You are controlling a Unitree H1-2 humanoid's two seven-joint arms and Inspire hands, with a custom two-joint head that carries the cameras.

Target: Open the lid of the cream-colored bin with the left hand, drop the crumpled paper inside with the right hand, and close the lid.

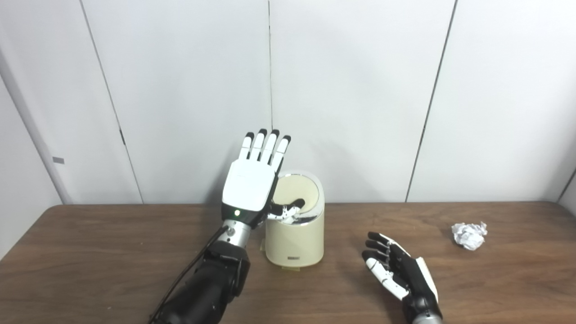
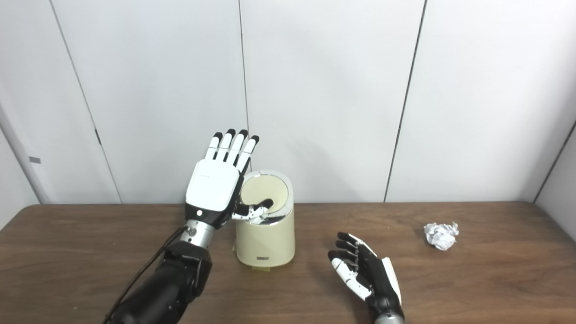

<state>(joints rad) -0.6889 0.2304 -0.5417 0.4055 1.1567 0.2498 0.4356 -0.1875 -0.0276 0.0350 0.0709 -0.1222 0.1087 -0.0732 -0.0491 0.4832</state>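
Paper [image 1: 469,235] right of bin [image 1: 295,243]

Even, bright, diffuse light is falling from above. My left hand [image 1: 249,191] is casting a soft shadow on the wall panels [image 1: 351,90] behind it; my right hand [image 1: 398,272] is shading the table [image 1: 112,252] beside it. Glare is showing on the bin's chrome rim [image 1: 310,218]. Details are appearing slightly soft.
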